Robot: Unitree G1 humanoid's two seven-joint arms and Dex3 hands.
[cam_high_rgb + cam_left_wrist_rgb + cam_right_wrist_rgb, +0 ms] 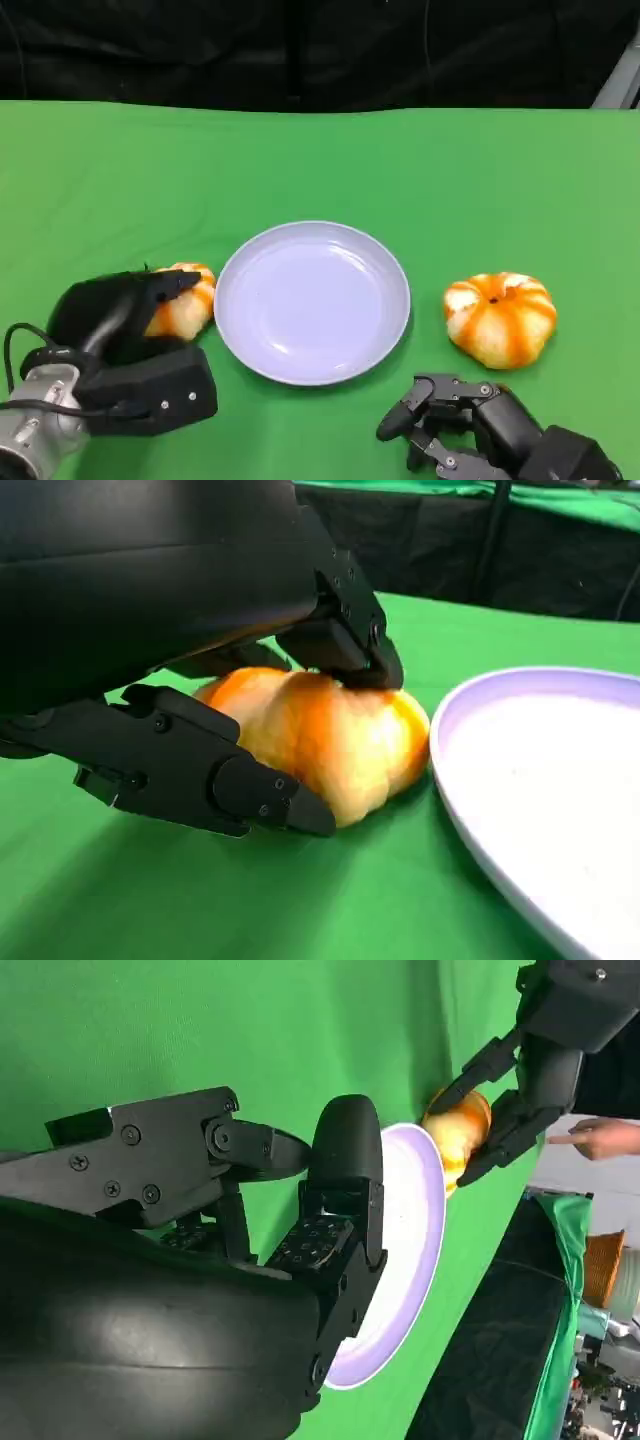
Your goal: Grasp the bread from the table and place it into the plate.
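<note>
A: Where is the bread [330,745]?
B: On the green worktop [320,160], just beside the lavender plate [312,302] on its left; the left hand [125,320] is closing its fingers [215,775] around it, one above and one below.
A: And the other side?
B: A second bread [500,318] lies right of the plate; the right hand [470,425] rests near it, fingers closed, holding nothing; a person's hand [600,1138] shows beyond the worktop.
</note>
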